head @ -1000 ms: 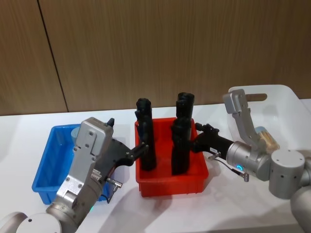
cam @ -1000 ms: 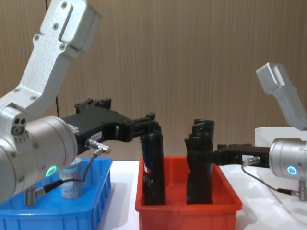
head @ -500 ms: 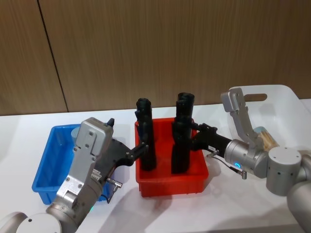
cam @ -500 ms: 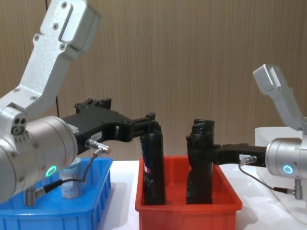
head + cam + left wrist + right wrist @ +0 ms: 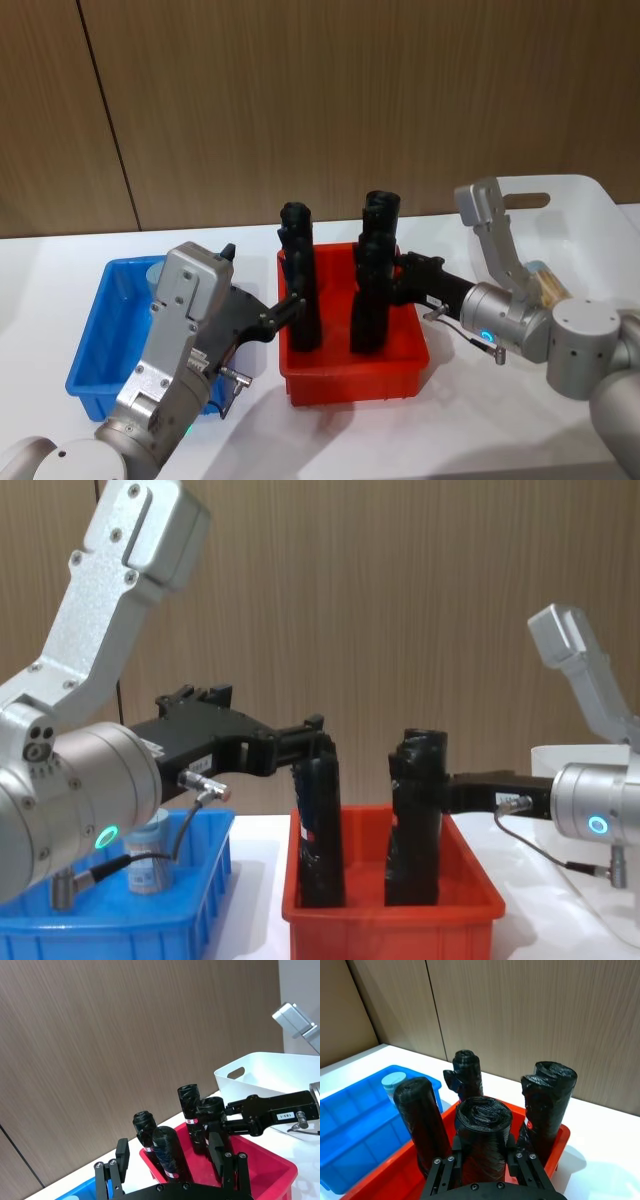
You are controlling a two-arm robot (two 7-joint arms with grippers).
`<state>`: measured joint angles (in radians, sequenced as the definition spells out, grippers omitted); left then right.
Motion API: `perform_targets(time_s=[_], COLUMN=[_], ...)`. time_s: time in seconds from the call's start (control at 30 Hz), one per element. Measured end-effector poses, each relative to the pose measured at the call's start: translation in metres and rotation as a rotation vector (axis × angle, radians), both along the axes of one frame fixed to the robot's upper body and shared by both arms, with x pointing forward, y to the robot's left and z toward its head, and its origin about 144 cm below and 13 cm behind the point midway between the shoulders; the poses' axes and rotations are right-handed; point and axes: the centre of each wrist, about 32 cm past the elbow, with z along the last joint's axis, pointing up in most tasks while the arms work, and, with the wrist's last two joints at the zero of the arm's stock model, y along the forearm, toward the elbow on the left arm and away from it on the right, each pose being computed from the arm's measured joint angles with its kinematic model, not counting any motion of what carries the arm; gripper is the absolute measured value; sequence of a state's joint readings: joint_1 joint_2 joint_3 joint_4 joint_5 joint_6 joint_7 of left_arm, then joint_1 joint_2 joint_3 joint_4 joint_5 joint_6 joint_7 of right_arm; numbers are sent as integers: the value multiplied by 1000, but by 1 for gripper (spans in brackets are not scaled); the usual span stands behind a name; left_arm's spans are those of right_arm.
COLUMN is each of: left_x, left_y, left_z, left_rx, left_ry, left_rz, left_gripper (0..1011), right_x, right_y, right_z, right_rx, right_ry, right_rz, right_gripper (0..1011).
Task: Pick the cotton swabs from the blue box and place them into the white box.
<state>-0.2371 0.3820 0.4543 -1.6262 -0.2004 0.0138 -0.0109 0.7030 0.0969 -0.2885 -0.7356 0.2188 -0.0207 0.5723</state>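
Swab jar [image 5: 147, 865] half hidden behind left arm.

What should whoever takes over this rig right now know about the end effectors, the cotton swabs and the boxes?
Left end effector: open, holding nothing, at the left edge of the red bin.
Right end effector: closing around a front black roll in the red bin, not a task item.
Done: one cotton swab jar sits in the white box.
Left: one cotton swab jar stands in the blue box's far corner; release the roll, then move that jar across.
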Motion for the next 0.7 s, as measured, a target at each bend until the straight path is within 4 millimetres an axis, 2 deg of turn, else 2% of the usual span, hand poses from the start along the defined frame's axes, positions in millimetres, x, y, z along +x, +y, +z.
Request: perform_targets(time_s=[0.27, 0.7], left_x=[0, 0], left_y=[0, 0], left_z=[0, 0], left_rx=[0, 0], left_ry=[0, 0], left_rz=[0, 0], left_gripper=[1004, 1004], right_x=[-5, -24], right_y=[-1, -5], right_z=[11, 54], right_rx=[21, 68], right_ry=[-27, -134], right_rz=[1, -24], right_gripper=[446, 380])
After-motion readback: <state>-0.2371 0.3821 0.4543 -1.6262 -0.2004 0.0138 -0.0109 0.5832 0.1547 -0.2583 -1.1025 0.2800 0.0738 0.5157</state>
